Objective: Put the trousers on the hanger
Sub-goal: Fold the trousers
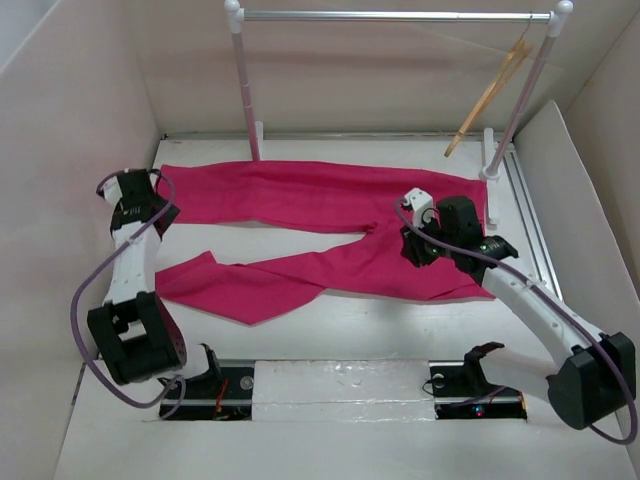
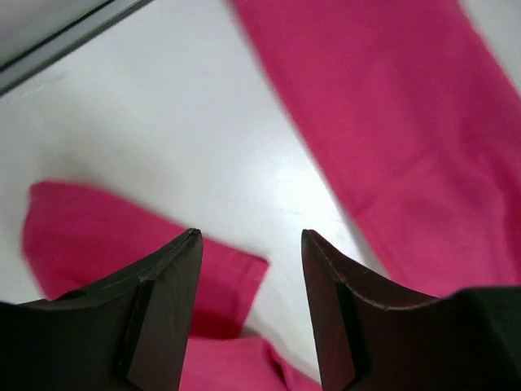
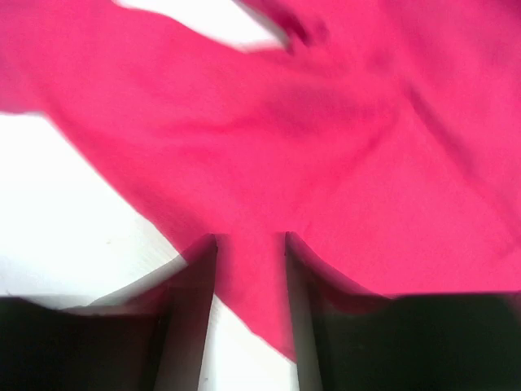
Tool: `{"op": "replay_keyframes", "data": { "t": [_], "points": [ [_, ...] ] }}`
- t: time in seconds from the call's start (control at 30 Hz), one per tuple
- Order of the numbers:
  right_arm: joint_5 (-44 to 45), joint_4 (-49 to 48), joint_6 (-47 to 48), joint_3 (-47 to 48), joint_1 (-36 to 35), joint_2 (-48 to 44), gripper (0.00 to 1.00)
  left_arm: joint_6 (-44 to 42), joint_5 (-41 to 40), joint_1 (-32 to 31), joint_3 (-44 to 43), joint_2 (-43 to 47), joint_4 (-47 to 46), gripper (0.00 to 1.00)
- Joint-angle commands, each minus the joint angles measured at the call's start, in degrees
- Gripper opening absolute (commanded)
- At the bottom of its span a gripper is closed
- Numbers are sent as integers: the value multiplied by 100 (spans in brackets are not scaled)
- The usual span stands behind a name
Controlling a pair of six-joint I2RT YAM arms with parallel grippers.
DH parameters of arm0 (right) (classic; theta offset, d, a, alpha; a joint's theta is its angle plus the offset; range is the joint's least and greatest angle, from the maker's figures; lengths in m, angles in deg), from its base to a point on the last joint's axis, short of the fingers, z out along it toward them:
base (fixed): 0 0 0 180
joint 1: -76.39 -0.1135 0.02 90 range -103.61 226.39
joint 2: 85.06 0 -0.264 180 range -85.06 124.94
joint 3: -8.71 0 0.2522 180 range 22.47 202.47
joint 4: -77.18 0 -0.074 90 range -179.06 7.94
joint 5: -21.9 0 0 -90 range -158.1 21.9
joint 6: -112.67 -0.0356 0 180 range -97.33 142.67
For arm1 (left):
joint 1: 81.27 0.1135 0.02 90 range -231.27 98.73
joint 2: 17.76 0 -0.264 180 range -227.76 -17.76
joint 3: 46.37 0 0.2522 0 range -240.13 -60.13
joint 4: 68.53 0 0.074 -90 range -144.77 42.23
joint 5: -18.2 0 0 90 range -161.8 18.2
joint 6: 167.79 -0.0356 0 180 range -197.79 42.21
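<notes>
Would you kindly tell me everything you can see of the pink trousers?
The trousers are plain magenta-pink soft cloth, spread flat on the white table, waist to the right, both legs running left, the nearer one slanting. The right gripper, nearly closed, and left gripper, part open, hang above them; contact is unclear.

- Top view: waist end of the trousers partly hidden under the right arm.
- Top view: fingers of the left gripper hidden under its body.
- Top view: hook of the hanger too small to make out on the rail.
- Right wrist view: blurred; trousers run off the top and right edges; whether the right gripper touches them cannot be told.
- Left wrist view: blurred; trousers cut off by the edges.
</notes>
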Motion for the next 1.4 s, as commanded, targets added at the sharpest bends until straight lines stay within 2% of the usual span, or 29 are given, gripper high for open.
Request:
{"op": "replay_keyframes", "data": {
  "t": [0.0,0.03,0.07,0.13,0.17,0.2,0.3,0.47,0.67,0.73,0.77,0.8,0.83,0.87,0.93,0.97,1.0,1.07,1.1,1.2,1.3,1.37],
  "points": [
    [-448,73,84,257,-413,-206,12,1061,-310,354,1032,603,957,48],
    [-546,73,84,257,-502,-224,3,1247,-433,354,1121,701,1116,48],
    [-625,73,84,249,-589,-259,0,1405,-539,354,1192,815,1222,48],
    [-810,73,102,196,-896,-320,0,1608,-549,512,1464,1149,1241,54],
    [-845,73,102,170,-1002,-347,6,1670,-436,852,1569,1246,1188,55],
    [-880,81,119,135,-1090,-399,24,1653,-78,1081,1823,1378,1084,57],
    [-951,195,198,29,-1284,-513,48,1347,609,2049,2132,1318,863,58],
    [-942,345,251,-112,-1285,-760,53,871,374,2244,2045,1177,793,59],
    [-881,600,295,-33,-1337,-891,53,827,339,2244,2124,703,450,60],
    [-889,635,295,-59,-1337,-927,53,757,541,2244,2186,527,186,56],
    [-889,661,286,-59,-1337,-953,53,765,567,2244,2177,474,186,50],
    [-863,688,260,-68,-1337,-971,53,748,715,2244,2159,422,108,19],
    [-837,688,251,-77,-1337,-988,53,530,891,2244,2151,430,20,1],
    [-645,697,199,-77,-1337,-1058,53,563,1537,2052,1916,630,45,0],
    [-574,609,181,-94,-1337,-1068,53,598,1691,1955,1774,754,54,0],
    [-530,574,172,-103,-1337,-1068,53,738,2006,1710,1625,1051,54,0],
    [-520,548,155,-86,-1337,-1015,53,843,2070,1560,1206,1202,98,0],
    [-555,573,163,-24,-1180,-928,53,1002,1923,1235,650,1535,255,0],
    [-555,635,189,2,-1179,-823,53,1020,1808,911,-5,1537,657,0],
    [-556,662,268,46,-1066,-725,53,1099,1500,348,-782,1616,1099,0],
    [-529,723,356,-6,-934,-699,53,1248,1543,293,-707,1897,1057,0],
    [-555,767,409,-41,-880,-699,53,1223,1081,293,-514,2090,1021,0]
  ]
}}
